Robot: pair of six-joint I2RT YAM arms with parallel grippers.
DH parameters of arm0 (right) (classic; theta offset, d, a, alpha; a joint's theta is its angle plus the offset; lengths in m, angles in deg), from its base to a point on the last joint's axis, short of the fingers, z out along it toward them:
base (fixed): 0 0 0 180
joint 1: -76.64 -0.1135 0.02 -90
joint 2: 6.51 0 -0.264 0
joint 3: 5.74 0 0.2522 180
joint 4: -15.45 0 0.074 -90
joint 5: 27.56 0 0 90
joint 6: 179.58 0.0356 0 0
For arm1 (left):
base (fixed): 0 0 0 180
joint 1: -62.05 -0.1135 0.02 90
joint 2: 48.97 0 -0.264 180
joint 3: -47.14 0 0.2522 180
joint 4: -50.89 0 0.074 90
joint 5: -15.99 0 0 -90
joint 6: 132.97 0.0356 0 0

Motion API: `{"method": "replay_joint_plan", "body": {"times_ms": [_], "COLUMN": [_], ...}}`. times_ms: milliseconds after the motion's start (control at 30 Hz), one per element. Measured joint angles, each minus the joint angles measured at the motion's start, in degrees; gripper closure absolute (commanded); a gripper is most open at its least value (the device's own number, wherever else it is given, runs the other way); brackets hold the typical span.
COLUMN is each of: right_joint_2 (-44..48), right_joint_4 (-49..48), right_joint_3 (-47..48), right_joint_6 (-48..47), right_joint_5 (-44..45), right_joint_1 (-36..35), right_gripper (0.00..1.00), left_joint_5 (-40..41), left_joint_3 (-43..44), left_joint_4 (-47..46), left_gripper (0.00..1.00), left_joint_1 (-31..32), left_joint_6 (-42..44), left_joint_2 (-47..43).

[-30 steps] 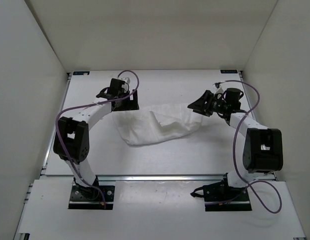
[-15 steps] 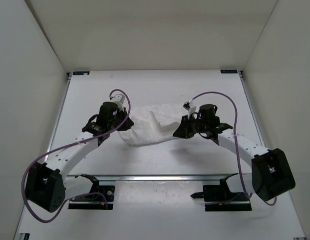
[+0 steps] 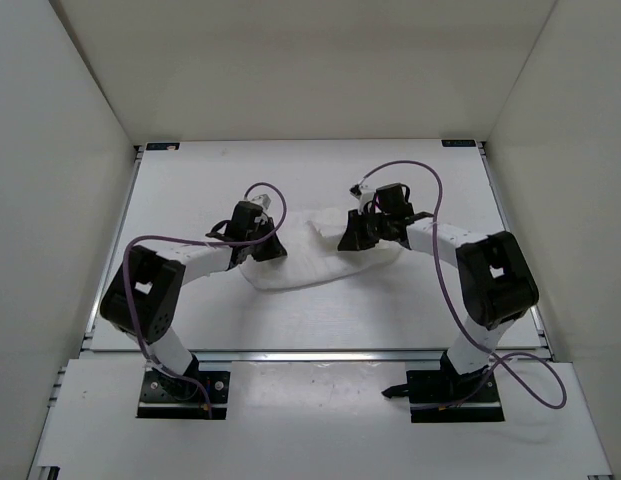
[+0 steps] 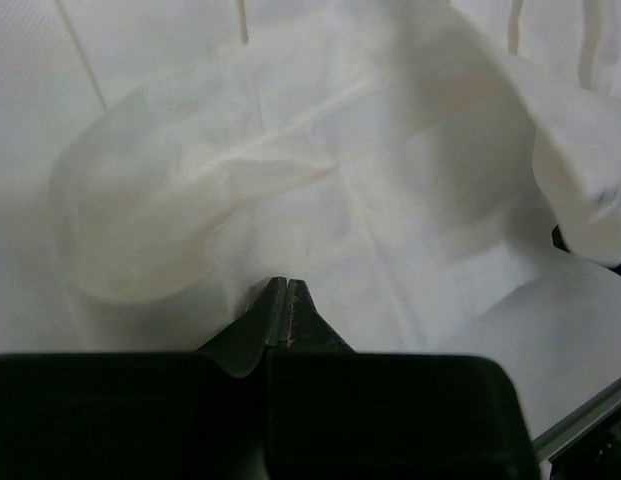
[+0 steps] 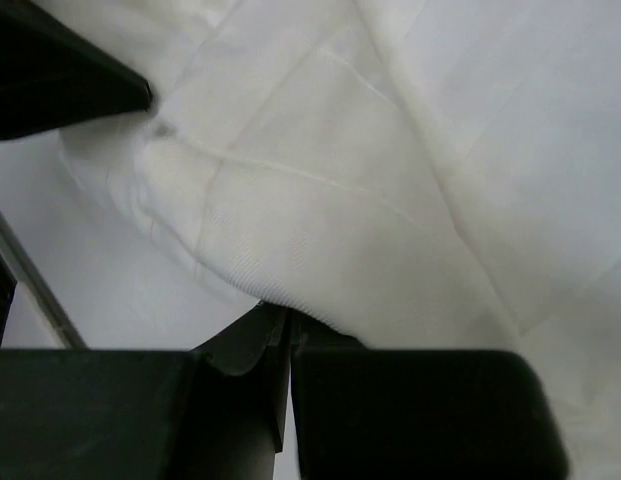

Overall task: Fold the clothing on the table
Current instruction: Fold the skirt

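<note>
Top external: clothing (image 3: 308,264) on table (image 3: 190,180); left gripper (image 3: 262,246) covers its left end, right gripper (image 3: 352,240) its right, fingers shut; purple cables (image 3: 405,165) arch alongside.

White rectangular desk (image 3: 190,310), viewed from above. A crumpled white garment (image 3: 310,258) lies across its middle, bunched in soft folds. Small black brackets (image 3: 160,146) mark the far corners; a silver rail (image 3: 320,354) runs along the near edge.

White left arm (image 3: 200,260) and white right arm (image 3: 437,238), boxy black joint housings (image 3: 155,312), looping purple cables (image 3: 400,163), black bolted base plates (image 3: 215,386).
</note>
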Motion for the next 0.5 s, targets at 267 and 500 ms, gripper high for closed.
{"method": "replay_joint_plan", "body": {"times_ms": [267, 500], "right_joint_2": [-7.5, -16.4], "right_joint_4": [-7.7, -6.6], "right_joint_3": [7.2, 12.3], "right_joint_6": [2.3, 2.5], "right_joint_5": [-0.4, 0.7], "right_joint_1": [7.2, 14.7], "right_gripper": [1.0, 1.0], "left_joint_5": [1.3, 2.0], "left_joint_3": [7.1, 8.3], "left_joint_4": [-0.7, 0.8], "left_gripper": [1.0, 1.0], "left_joint_1": [-0.7, -2.5], "left_joint_6": [-0.3, 0.8], "left_joint_2": [8.3, 9.9]}}
